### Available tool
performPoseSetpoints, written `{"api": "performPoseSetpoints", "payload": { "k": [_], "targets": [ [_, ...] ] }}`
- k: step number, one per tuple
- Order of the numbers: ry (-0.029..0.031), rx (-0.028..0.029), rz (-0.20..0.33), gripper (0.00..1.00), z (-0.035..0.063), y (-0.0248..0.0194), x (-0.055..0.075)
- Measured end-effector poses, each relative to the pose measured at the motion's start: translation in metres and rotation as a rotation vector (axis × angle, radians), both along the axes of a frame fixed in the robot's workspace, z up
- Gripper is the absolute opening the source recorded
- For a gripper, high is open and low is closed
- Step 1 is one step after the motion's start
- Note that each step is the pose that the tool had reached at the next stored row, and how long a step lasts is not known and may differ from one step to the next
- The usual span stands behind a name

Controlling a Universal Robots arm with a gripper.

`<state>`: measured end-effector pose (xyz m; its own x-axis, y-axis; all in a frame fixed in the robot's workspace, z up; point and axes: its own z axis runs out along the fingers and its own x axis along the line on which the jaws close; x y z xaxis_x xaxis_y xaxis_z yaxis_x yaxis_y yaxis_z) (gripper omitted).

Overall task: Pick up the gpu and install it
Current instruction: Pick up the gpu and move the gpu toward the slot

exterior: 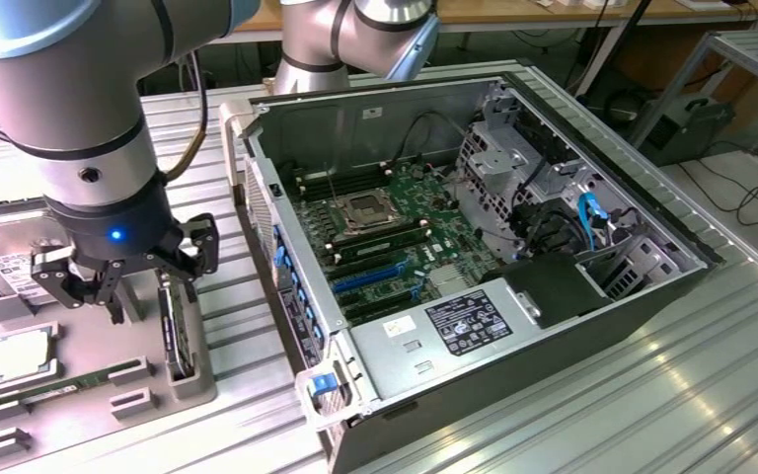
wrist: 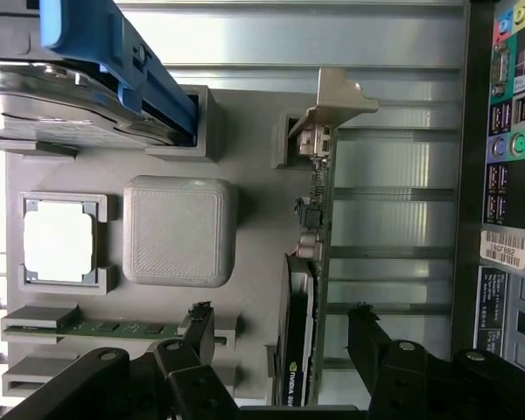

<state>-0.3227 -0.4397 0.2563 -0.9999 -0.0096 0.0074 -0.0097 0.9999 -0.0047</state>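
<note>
Hand [wrist: 280, 311], jaws apart, hangs over upright gpu [wrist: 313, 236] in tray [wrist: 254, 175]; memory stick [wrist: 114, 329] nearby.

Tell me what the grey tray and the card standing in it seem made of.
Tray: matte grey plastic, probably printed; fine layer lines show. Card: black cover, likely plastic, over a thin circuit board; bracket looks like bare silvery metal.
</note>
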Motion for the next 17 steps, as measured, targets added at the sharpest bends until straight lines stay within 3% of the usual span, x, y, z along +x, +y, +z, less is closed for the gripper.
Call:
{"api": "performPoseSetpoints", "payload": {
  "k": [17],
  "targets": [
    [0.0000, 0.0000, 0.000, 0.72, -0.0060, 0.0000, 0.0001]
  ]
}}
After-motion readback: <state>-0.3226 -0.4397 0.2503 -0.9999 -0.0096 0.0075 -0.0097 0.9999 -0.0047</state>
